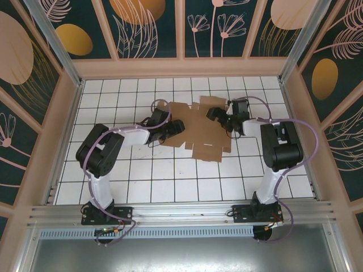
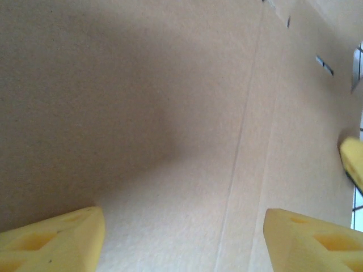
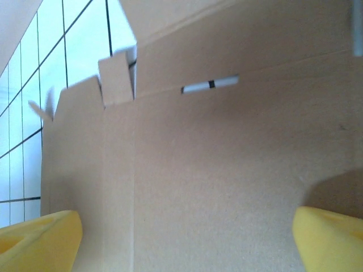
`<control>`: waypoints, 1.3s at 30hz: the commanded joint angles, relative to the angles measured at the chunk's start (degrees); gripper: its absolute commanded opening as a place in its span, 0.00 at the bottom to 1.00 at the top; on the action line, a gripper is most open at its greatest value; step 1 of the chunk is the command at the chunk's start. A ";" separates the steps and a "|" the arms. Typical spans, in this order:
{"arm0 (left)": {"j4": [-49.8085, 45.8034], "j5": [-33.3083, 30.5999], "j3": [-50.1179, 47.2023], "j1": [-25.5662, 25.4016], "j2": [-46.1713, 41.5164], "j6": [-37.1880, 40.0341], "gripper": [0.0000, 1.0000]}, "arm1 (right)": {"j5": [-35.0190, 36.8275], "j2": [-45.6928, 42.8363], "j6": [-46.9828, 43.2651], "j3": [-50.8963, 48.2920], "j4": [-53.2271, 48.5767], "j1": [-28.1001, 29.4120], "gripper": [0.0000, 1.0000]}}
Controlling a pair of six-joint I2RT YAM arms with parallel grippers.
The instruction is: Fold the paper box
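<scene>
The left gripper (image 2: 184, 246) was spread wide, its yellow fingers (image 2: 54, 241) cut off at the bottom corners of the wrist view with nothing pinched between them. Plain brown card of the box (image 2: 170, 113) ran behind them, crossed by a faint crease; whether the fingers touched it could not be told. A yellow shape (image 2: 353, 161) at the right edge was cropped too far to identify. From above, the left gripper (image 1: 172, 128) sat over the left edge of the box (image 1: 199, 135). The right gripper (image 3: 187, 241) was likewise spread, empty between its fingers (image 3: 39, 238), which were cut off at the lower corners. Beyond them lay the box (image 3: 227, 164) with a narrow slot (image 3: 210, 85) and a small tab (image 3: 116, 79) at upper left; the card's outer flaps there were blurred. From above, the right gripper (image 1: 220, 115) was at the sheet's upper right, its dark body hiding part of the flaps. The box lay opened out, a little above the middle of the frame, on white tiles (image 1: 142, 175) with dark joints. Teal walls (image 1: 150, 25) with peach floral patterns and frames enclosed the floor, and a metal rail (image 1: 181, 212) crossed the bottom.
</scene>
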 commanded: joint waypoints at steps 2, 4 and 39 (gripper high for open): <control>0.07 -0.90 -6.62 -1.98 -4.75 -2.96 0.75 | -1.05 5.48 -2.87 7.03 -5.83 -0.13 0.96; 0.08 -1.24 -7.36 -2.97 -6.05 -2.92 0.76 | -2.59 5.30 -4.27 8.95 -6.04 0.48 0.96; -3.92 10.14 -0.20 -0.54 2.26 12.03 0.43 | -12.77 -23.54 -10.89 -19.24 -0.54 -12.24 0.94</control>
